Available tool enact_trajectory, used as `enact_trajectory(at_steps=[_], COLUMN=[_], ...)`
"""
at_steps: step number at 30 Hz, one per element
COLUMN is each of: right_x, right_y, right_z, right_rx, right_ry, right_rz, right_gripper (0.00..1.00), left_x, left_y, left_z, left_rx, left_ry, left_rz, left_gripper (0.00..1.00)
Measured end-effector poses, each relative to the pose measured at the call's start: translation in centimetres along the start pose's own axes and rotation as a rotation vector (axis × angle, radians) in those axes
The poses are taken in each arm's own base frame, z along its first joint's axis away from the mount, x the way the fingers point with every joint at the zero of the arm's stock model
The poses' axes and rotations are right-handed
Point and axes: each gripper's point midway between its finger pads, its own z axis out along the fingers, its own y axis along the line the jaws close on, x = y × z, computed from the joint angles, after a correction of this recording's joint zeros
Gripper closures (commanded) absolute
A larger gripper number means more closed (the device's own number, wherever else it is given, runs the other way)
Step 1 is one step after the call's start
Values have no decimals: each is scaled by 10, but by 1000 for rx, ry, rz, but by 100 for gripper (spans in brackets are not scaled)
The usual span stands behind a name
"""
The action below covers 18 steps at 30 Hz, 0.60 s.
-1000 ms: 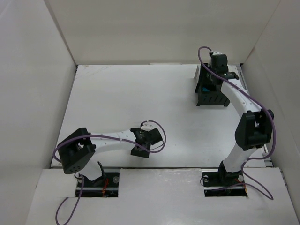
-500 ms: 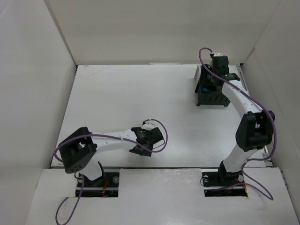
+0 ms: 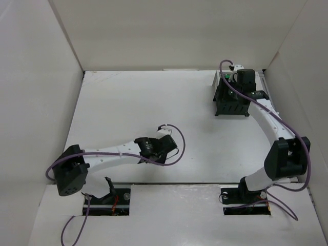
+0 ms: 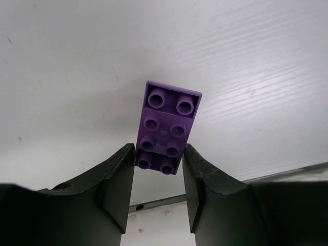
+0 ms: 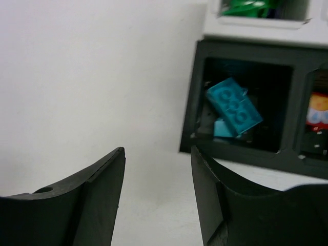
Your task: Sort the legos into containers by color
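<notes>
In the left wrist view a purple lego [image 4: 168, 125], two studs wide and several long, sticks out from between my left gripper's [image 4: 159, 154] fingertips, which press on its near end from both sides. In the top view the left gripper [image 3: 163, 145] is near the table's front middle and the brick is hidden. My right gripper [image 5: 158, 151] is open and empty, just left of the containers [image 3: 230, 100] at the back right. A black bin [image 5: 246, 51] holds teal legos [image 5: 233, 107]. A white bin [image 5: 256, 28] behind it holds green legos [image 5: 246, 7].
A second black bin [image 5: 307, 77] at the right edge of the right wrist view shows a red-and-orange piece [image 5: 318, 115]. White walls enclose the table on the left, back and right. The containers stand close to the right wall.
My left arm has risen a little and its gripper has shifted slightly right and away. My right gripper has moved a little toward the front over the containers.
</notes>
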Motion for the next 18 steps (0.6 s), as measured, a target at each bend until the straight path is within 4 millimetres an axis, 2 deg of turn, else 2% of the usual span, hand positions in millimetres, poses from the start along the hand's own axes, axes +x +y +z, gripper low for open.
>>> enact_trajectory(at_steps=[6, 8, 9, 11, 15, 18], right_x=[19, 22, 24, 29, 44, 52], right_y=[52, 72, 89, 109, 155, 176], right_z=[-43, -56, -65, -74, -98, -111], right_rx=[-369, -510, -620, -727, -931, -993], right_ry=[-52, -70, -75, -73, -37, 3], right_rz=[-53, -98, -131, -165, -210, -186], right_gripper=[34, 33, 33, 32, 27, 24], left_x=[-67, -90, -101, -120, -142, -150], left_y=[-23, -32, -37, -48, -53, -55], left_z=[-51, -74, -87, -114, -159, -168], left_rx=[186, 267, 310, 400, 497, 500], left_ry=[-287, -403, -462, -587, -780, -835], left_rz=[66, 105, 129, 188, 267, 323], left_gripper=[77, 76, 76, 76, 76, 77])
